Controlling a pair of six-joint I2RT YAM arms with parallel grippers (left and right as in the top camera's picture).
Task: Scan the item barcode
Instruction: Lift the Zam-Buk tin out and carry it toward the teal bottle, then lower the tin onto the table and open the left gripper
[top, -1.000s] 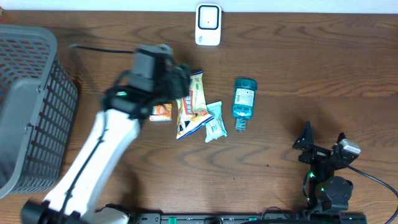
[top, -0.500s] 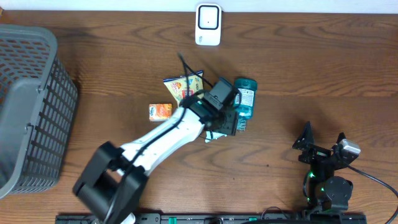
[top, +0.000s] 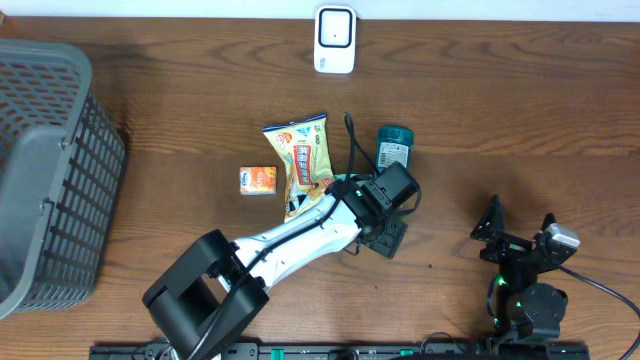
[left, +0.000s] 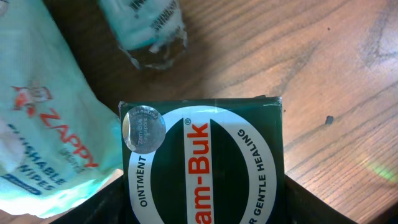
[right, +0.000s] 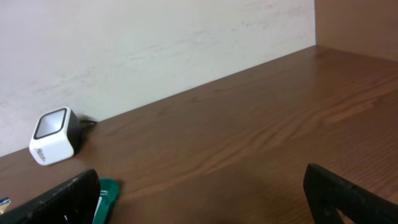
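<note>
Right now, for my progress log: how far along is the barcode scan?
Done: the left gripper grips the Zam-Buk box. In hand: the box is beside the wipes pack, far from the scanner. Left: showing its barcode to the scanner. The right gripper rests open.

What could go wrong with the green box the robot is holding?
The dark green Zam-Buk ointment box sits in the left tool, right beside the pale teal wipes packet and blue bottle, so it might knock them. The white scanner is far off, so the box could slip on the way.
</note>
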